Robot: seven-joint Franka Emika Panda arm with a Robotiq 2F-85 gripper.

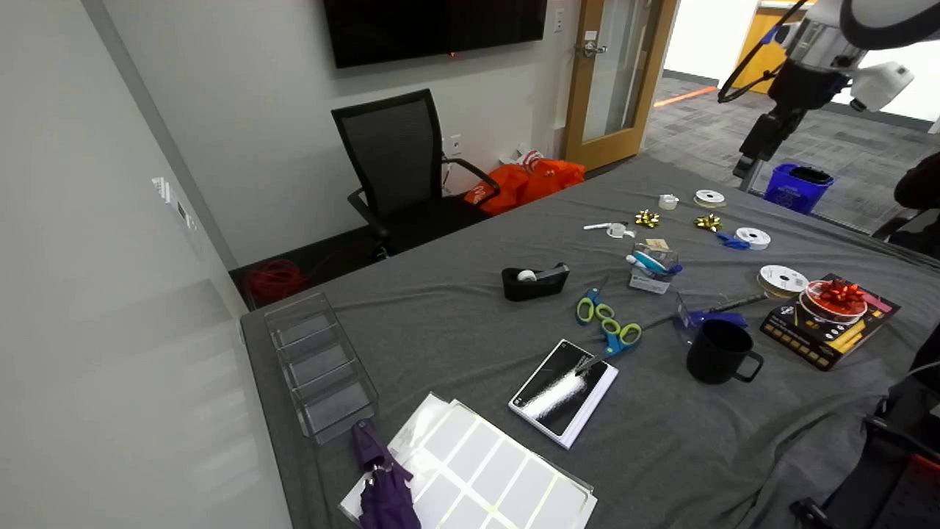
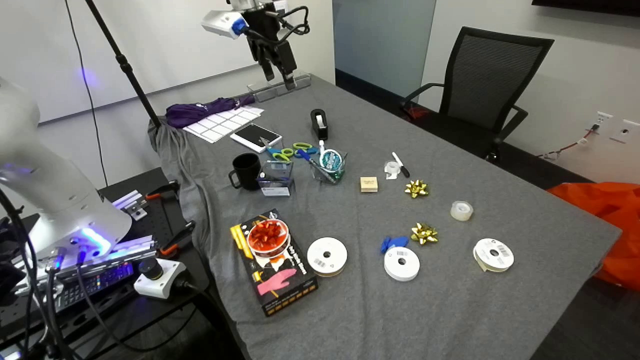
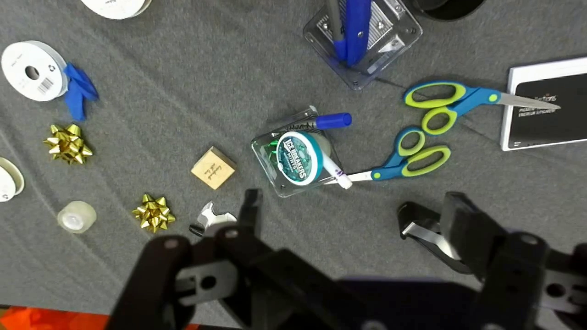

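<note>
- Here's the gripper (image 3: 355,201), hanging well above the gray cloth (image 2: 430,310) in both exterior views, jaws standing wide with nothing between them.
- I'd call this an empty-handed hover, no grasp under way; any pick from up here would call for lining up over a single item, then a long drop.
- Nearest in the wrist view, the black tape dispenser (image 3: 429,236), partly hidden behind the gripper, sitting untouched on the cloth.
- Just beyond the gap, the clear bin (image 3: 280,190)! Inside, the Ice Breakers mints tin (image 3: 298,158), with a blue-capped marker (image 3: 334,120) and a white marker (image 3: 337,173) poking over the rim; a tight spot, I'd judge, for fingers.
- Scissors (image 3: 389,172) point their blade at that bin; a second pair (image 3: 472,101) lays its blade across a black-topped pack (image 3: 557,130).
- Opposite side: wooden block (image 3: 213,167), gold bow (image 3: 154,213), tape roll (image 3: 77,217).
- Farther out, in an exterior view, the black mug (image 2: 246,172), then a red ribbon spool (image 2: 268,239) on a glove-print box (image 2: 275,280).
- And a purple umbrella (image 1: 389,492) lies partly over label sheets (image 1: 470,470), near the divided tray (image 1: 327,400).
</note>
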